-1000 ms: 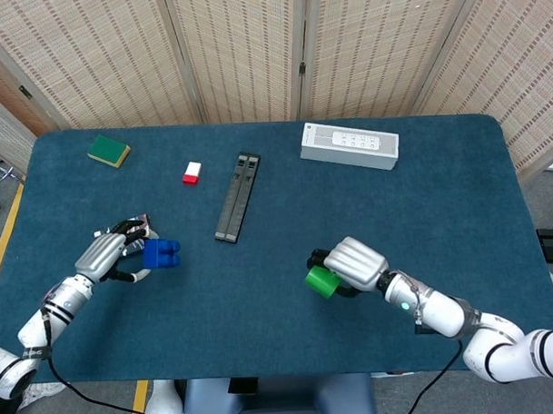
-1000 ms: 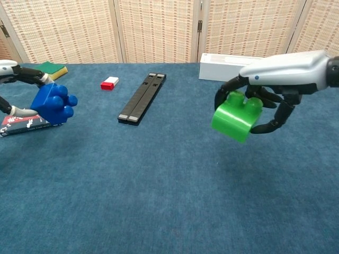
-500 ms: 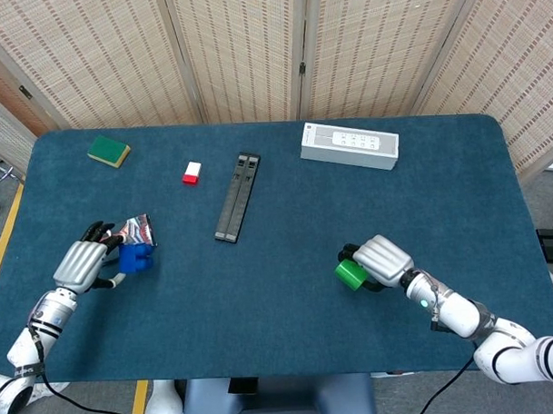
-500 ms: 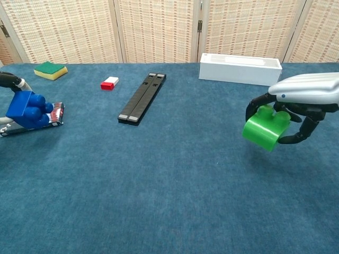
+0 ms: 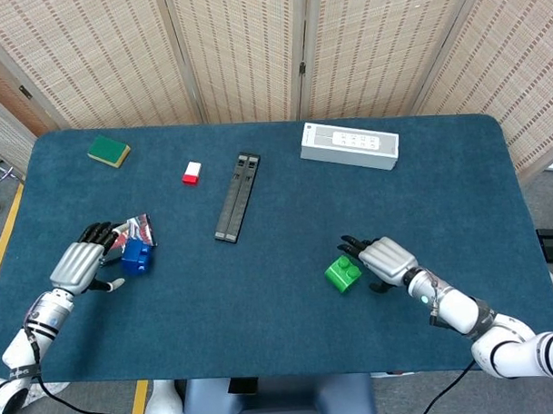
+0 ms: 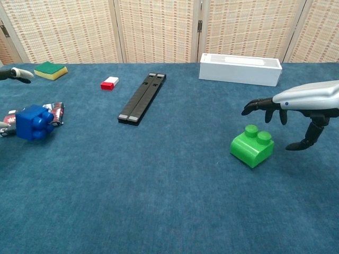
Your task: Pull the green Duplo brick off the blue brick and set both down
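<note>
The green Duplo brick sits on the worktop, just beside the right hand, which is open and empty. The blue brick rests by the open left hand. Lift both hands away slowly, without bumping

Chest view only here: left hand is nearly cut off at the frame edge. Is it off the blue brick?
Observer: Head view shows the left hand with fingers spread, holding nothing, just left of the blue brick. I cannot tell whether a fingertip touches it.
Operator: And the right hand, is it over the green one or beside it?
Observer: From above, the right hand lies mostly beside the green brick, on its right. Its fingers are apart and not gripping the brick.
</note>
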